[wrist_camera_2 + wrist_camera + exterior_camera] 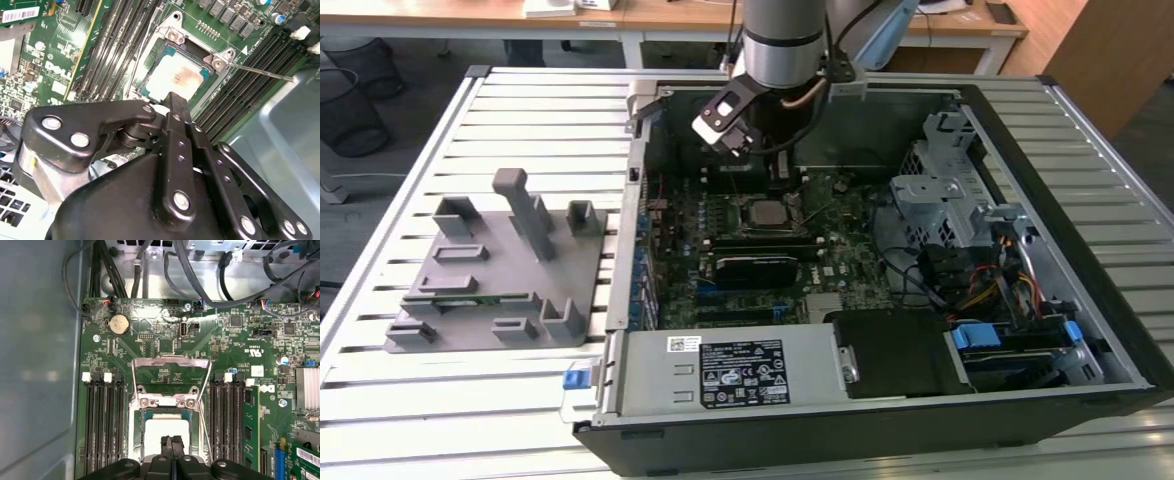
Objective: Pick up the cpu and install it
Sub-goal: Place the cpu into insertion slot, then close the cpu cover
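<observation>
- Cpu (159,432): already lying flat in the socket, mid-board, inside the open case.
- Case (854,440): on its side on a slatted table (520,110), side panel off, arm reaching in from above.
- Board (165,340): green, covering the case floor, with dark memory slots on both sides of the socket.
- Gripper (172,441): directly over the cpu in both wrist views, fingers pressed together with nothing between them; impossible to tell whether touching the metal top.
- Load plate (170,361): hinged up and open, with the thin lever (260,71) swung free beside it.
- Handling, as a judgement: light, stiff and thin; smooth metal top likely slippery; underside contacts and socket pins fragile, so no tilting or dragging; best held level by two opposite green edges.
</observation>
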You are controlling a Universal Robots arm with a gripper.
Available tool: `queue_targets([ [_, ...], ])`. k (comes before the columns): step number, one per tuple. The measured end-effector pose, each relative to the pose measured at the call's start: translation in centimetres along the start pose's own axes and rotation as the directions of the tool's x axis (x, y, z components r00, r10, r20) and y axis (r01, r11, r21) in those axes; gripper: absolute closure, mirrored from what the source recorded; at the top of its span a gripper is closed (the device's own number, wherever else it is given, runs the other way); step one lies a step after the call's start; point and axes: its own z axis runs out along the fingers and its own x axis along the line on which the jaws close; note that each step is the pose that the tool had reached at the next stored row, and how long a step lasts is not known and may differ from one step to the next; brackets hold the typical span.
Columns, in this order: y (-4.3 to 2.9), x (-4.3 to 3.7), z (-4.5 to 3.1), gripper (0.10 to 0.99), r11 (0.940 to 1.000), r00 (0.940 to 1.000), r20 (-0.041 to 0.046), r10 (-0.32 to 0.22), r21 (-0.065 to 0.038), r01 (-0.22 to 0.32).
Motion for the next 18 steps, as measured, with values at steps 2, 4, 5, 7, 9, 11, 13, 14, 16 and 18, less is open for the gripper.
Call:
queue_targets([
  [2, 0.02, 0.0, -0.28, 0.98, 1.0, 1.0, -0.0001, 0.0, 0.0, 0.0],
  [4, 0.03, 0.0, -0.47, 0.98, 1.0, 1.0, -0.0001, 0.0, 0.0, 0.0],
  [5, 0.03, -0.01, -0.52, 0.98, 1.0, 1.0, -0.0001, 0.0, 0.0, 0.0],
  [7, 0.04, -0.01, -0.61, 0.98, 1.0, 1.0, -0.0001, 0.0, 0.0, 0.0],
  [9, 0.04, -0.01, -0.69, 0.98, 1.0, 1.0, -0.0001, 0.0, 0.0, 0.0],
  [11, 0.05, -0.01, -0.73, 0.98, 1.0, 1.0, -0.0002, 0.001, 0.0, -0.001],
  [13, 0.05, -0.01, -0.77, 0.98, 1.0, 1.0, -0.0001, 0.001, 0.0, -0.001],
  [14, 0.05, -0.01, -0.77, 0.98, 1.0, 1.0, -0.0002, 0.001, 0.0, -0.001],
  [16, 0.05, -0.01, -0.81, 0.98, 1.0, 1.0, -0.0005, 0.001, 0.0, -0.001],
  [18, 0.05, -0.01, -0.87, 0.98, 1.0, 1.0, -0.0011, 0.001, 0.0, -0.001],
])
